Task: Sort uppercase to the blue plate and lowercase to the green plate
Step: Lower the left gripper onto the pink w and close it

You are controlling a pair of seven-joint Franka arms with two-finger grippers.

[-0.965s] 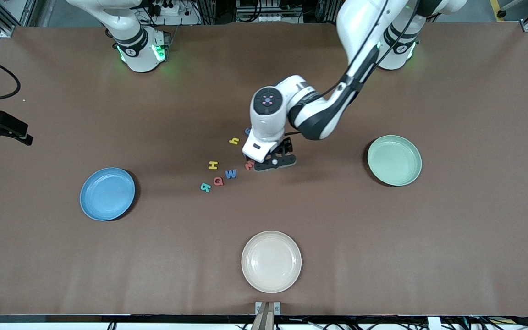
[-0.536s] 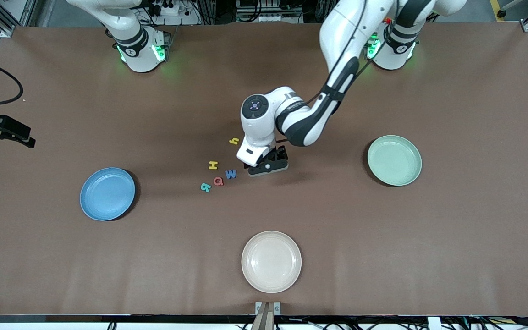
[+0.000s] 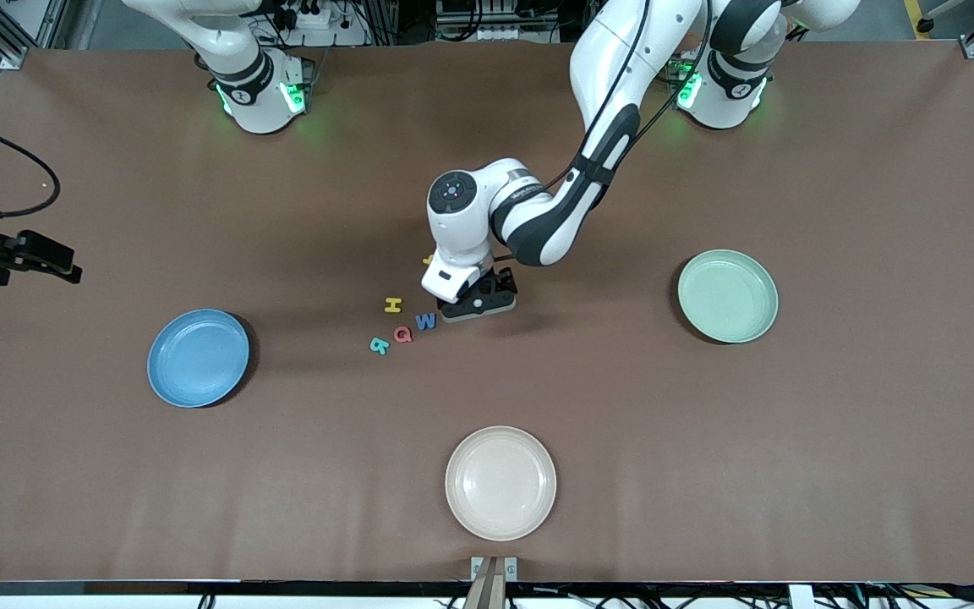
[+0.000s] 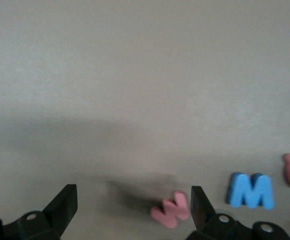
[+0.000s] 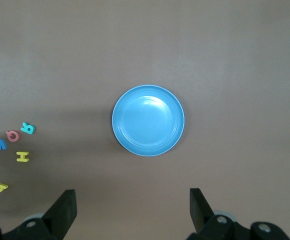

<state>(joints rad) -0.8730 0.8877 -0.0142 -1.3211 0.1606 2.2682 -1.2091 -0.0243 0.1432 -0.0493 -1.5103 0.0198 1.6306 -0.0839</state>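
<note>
Uppercase letters H (image 3: 392, 304), Q (image 3: 403, 334), W (image 3: 425, 320) and R (image 3: 379, 345) lie clustered mid-table, between blue plate (image 3: 198, 358) and green plate (image 3: 728, 296). Both plates are empty. Left gripper (image 4: 130, 210) is low beside the W, jaws wide apart, holding nothing; a red lowercase letter (image 4: 171, 210) lies between them. Right gripper (image 5: 130, 212) hangs high above the blue plate, spread wide, empty.

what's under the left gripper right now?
Left gripper, open, hangs low over bare table. Red lowercase m lies by one finger, blue W just outside. In the front view the arm covers the other lowercase letters.
</note>
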